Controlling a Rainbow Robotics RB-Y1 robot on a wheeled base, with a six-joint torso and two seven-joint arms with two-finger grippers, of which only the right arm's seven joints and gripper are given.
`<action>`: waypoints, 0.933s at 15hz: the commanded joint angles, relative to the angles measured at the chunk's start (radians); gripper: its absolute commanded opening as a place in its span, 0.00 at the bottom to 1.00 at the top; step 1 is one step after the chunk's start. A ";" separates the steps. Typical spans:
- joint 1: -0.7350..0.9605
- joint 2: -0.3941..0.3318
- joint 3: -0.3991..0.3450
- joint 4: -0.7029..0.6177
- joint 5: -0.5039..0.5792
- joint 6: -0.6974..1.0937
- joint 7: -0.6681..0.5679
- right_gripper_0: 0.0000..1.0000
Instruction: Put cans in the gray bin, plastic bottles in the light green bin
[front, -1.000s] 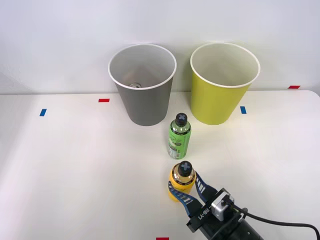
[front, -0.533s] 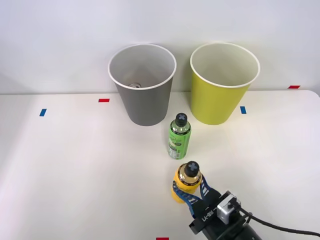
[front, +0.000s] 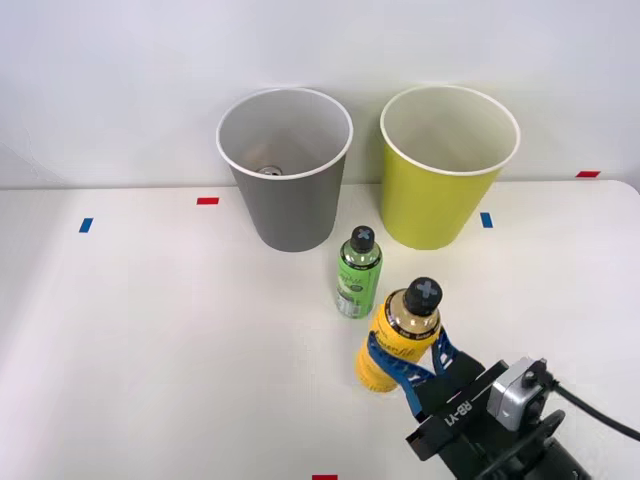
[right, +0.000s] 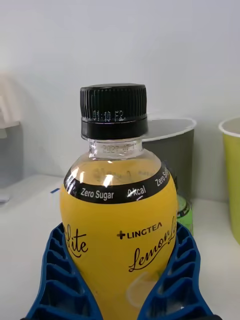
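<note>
Lifted rightward — yellow bottle (front: 402, 338) above white table (front: 150, 350).

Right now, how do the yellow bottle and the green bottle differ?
The yellow bottle holds yellow liquid and is clamped between the right gripper's blue fingers, leaning over; the green bottle has a green label and stands upright and free on the table. The yellow bottle sits nearer the robot, the green bottle nearer the bins. Both have black screw caps.

White table (front: 150, 330); pale wall (front: 120, 60)
</note>
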 joint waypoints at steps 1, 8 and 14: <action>-0.025 0.062 -0.066 -0.102 -0.034 0.103 -0.031 0.00; -0.269 0.275 -0.298 -0.107 -0.208 0.382 -0.065 0.00; -0.501 0.379 -0.466 0.026 -0.227 0.572 -0.071 0.00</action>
